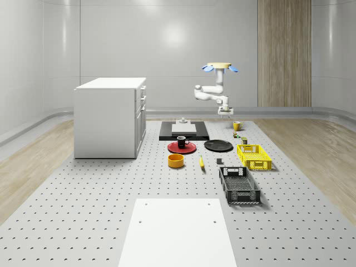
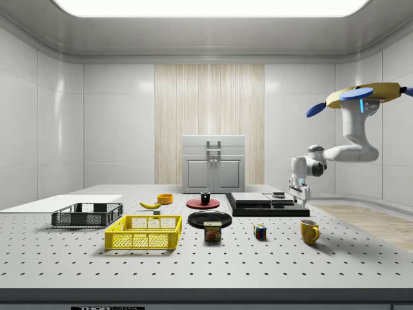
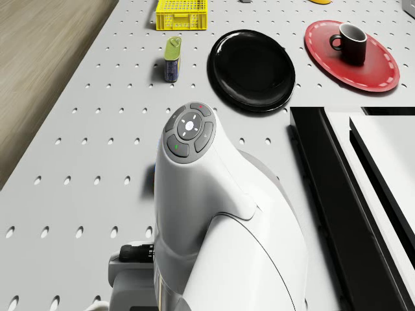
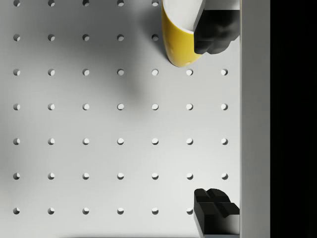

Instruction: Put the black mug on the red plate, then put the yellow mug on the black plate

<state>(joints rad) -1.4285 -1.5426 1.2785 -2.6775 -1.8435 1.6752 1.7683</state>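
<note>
drone (image 1: 220,67) hovers above the far right part of the pegboard table (image 1: 100,211), arm bent down so the gripper (image 1: 225,113) hangs a little above and just left of the yellow mug (image 1: 237,126), fingers (image 4: 214,30) spread apart with nothing between them. black mug (image 1: 182,141) already stands upright on the red plate (image 1: 182,147). black plate (image 1: 218,146) lies bare just right of the red one, nearer than the yellow mug.
</note>
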